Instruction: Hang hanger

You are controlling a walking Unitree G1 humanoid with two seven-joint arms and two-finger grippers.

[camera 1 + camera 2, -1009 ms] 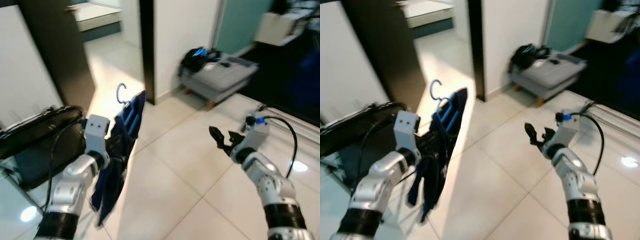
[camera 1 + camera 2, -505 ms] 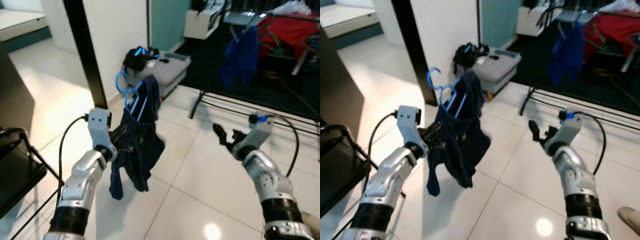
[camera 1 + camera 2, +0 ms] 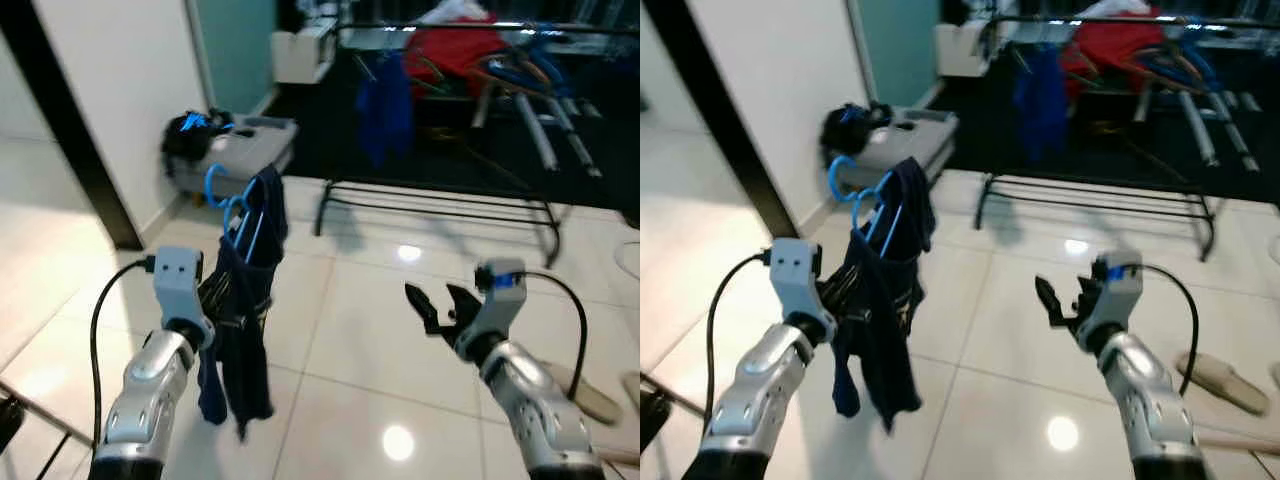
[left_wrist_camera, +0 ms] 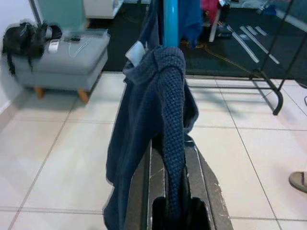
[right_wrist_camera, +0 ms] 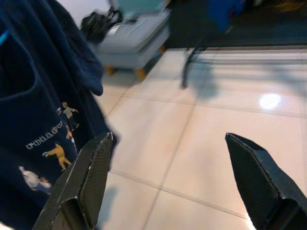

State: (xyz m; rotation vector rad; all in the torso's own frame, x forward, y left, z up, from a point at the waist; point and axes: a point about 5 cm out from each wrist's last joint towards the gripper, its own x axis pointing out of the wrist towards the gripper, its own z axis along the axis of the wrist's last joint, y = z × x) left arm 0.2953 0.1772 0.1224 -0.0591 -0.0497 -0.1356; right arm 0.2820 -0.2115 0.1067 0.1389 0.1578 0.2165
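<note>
Camera panned: clothes rack [image 3: 440, 190] now ahead. Left pincer [image 3: 845, 290] still clamps hanger [image 3: 862, 200] with navy garment [image 3: 885, 320]; right pincer [image 3: 432, 305] spread, empty.

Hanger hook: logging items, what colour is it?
Bright blue hanger, clearest in the right eye view.

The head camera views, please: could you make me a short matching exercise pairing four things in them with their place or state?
Things:
1. blue hanger
2. right gripper
3. grey footstool
4. red garment

Place or state:
A. open, holding nothing
B. on the clothes rack at the back
C. by the white wall
D. carrying a dark blue garment, held by the left gripper

Pairs: 1-D, 2-A, 3-C, 4-B
</note>
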